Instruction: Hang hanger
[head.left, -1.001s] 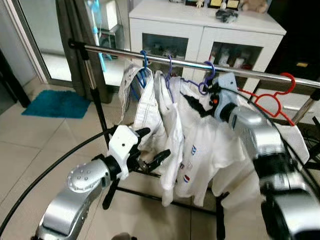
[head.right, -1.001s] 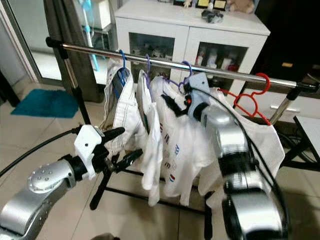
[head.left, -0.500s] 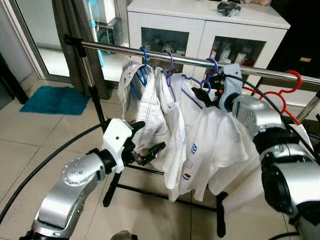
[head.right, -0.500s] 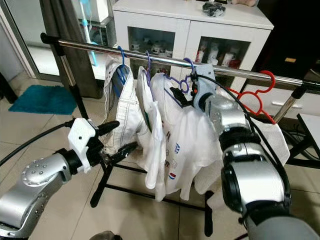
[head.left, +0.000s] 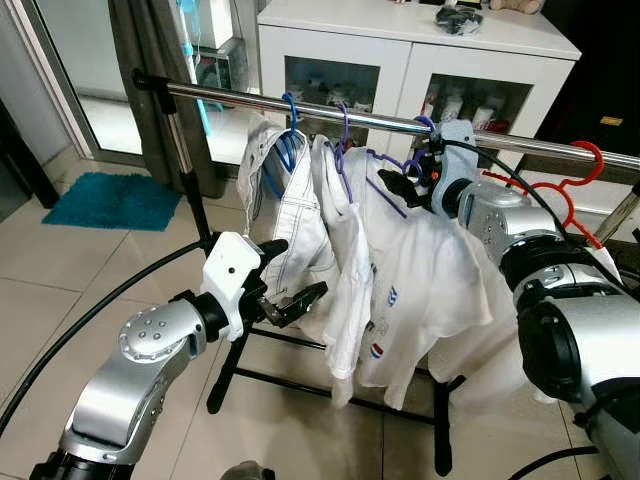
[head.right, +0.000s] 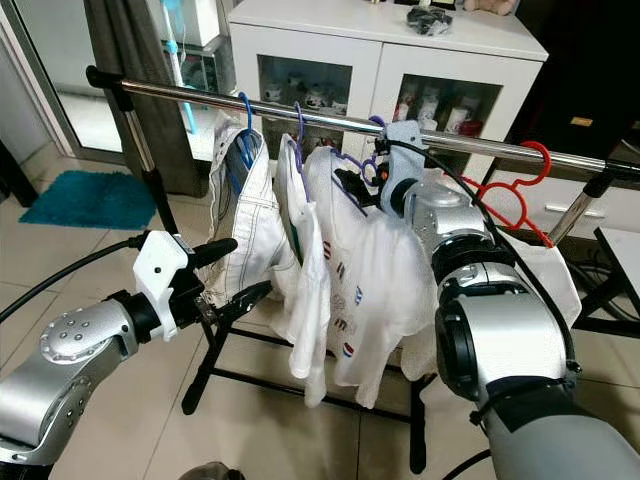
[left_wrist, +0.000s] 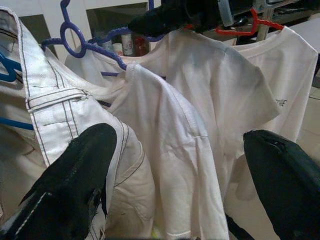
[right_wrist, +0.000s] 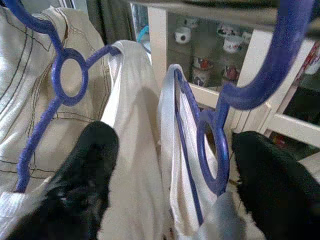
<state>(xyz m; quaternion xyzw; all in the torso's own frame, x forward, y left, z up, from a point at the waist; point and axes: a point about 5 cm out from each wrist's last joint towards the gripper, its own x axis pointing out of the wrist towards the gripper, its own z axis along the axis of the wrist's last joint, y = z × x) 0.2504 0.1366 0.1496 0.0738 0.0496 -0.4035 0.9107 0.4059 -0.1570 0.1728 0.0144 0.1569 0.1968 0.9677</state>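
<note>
While right tool (head.left: 400, 186) spreads beside purple hanger (head.left: 385, 160), rail (head.left: 230, 97) holds shirts (head.left: 420, 290)

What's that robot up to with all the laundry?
It is hanging clothes on a rail. Its right gripper is up by the rail at a purple hanger carrying a white shirt, fingers open around the hanger's neck; the hook looks on the rail. The left gripper hovers open lower down, beside the white trousers.

Head stereo pair looking down at the clothes rail (head.left: 300, 108) (shared scene), wrist cameras close among the hanging garments.
</note>
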